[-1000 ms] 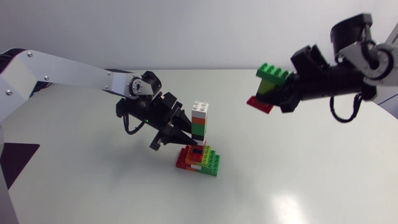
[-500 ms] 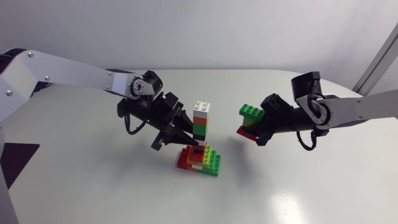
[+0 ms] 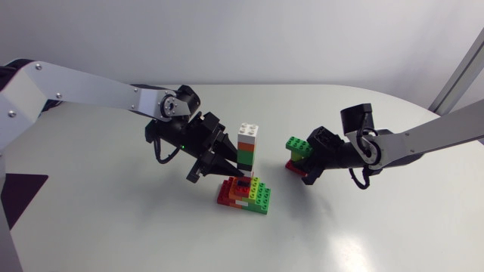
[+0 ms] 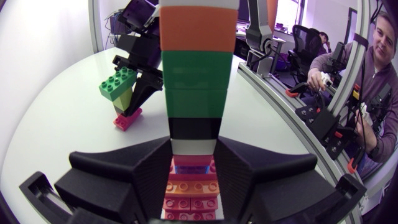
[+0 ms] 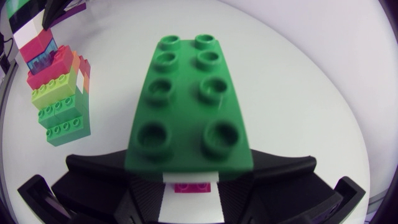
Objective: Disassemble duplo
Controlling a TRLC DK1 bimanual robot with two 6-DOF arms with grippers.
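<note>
1. Currently the duplo tower (image 3: pixel 246 147) stands upright near the middle of the bench (image 3: pixel 113 219); from the top down it reads white, orange, green, black, white.
2. The tower is seated on a base cluster (image 3: pixel 246 196) of red, orange, yellow-green and green bricks; the cluster lies flat on the bench.
3. The left arm enters from the left side; the left gripper (image 3: pixel 229 168) is at the tower's lower section, just above the base cluster.
4. Left gripper state: clenched on the tower; the left wrist view shows one finger against each side of the black and white bricks (the upper bricks rise free above the fingers).
5. The right arm enters from the right side; the right gripper (image 3: pixel 306 159) is to the right of the tower and apart from it.
6. Right gripper state: grasping a detached stack (image 3: pixel 297 145); a green eight-stud brick forms its top, with yellow-green, white and red-magenta pieces beneath.
7. The detached stack is low over the bench; whether its lowest brick touches the surface cannot be determined.
8. From the right wrist view, the base cluster lies ahead of the right gripper and off to one side.
</note>
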